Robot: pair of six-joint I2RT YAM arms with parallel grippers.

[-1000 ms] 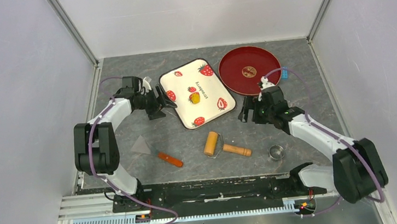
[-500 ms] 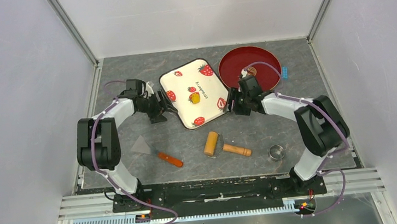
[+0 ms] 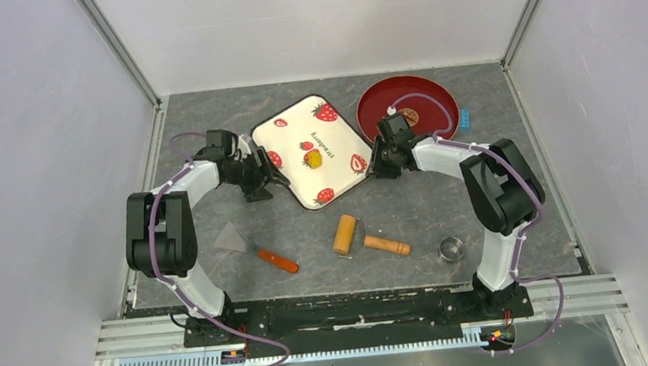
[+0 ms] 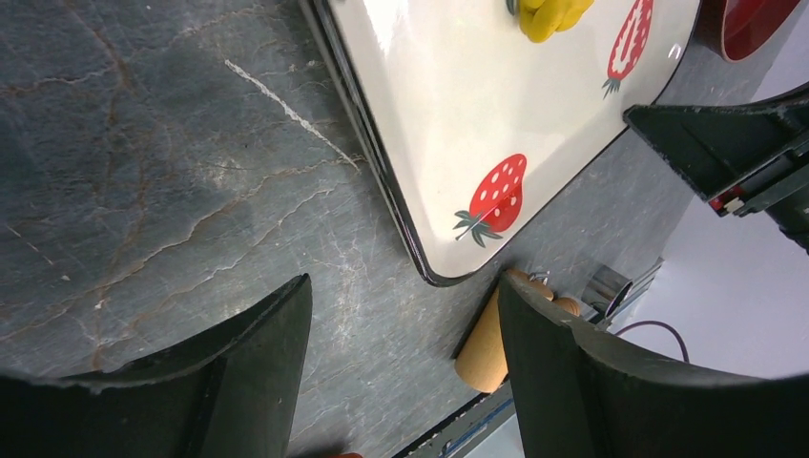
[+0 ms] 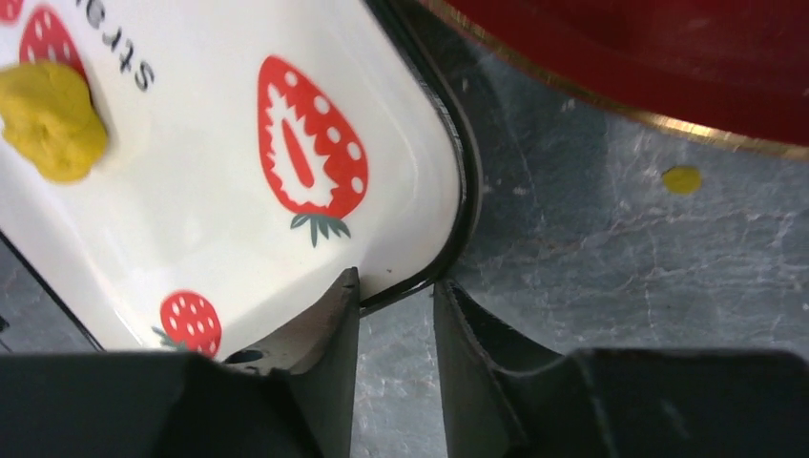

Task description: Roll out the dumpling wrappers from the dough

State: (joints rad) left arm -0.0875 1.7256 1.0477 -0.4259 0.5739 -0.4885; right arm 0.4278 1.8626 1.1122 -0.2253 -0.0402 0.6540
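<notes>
Tray being placed before rolling; dough not yet flattened, roller untouched.

Dough [image 3: 312,158] sits as a yellow lump near the middle of the strawberry tray [image 3: 298,178]; no flat wrappers visible. Right gripper [image 5: 396,286] is narrowed onto the tray's rim at a corner, one finger inside, one outside; red plate [image 3: 425,101] just beyond. Left gripper [image 4: 401,296] is spread wide, holding nothing, low over the table just beside the tray's opposite edge. Judged step: setting the tray for work. Next move calls for letting go of the rim, then taking the wooden roller [image 3: 366,237] by its handle. The lump needs pressing flat before the ring cutter [image 3: 451,249] is any use.
</notes>
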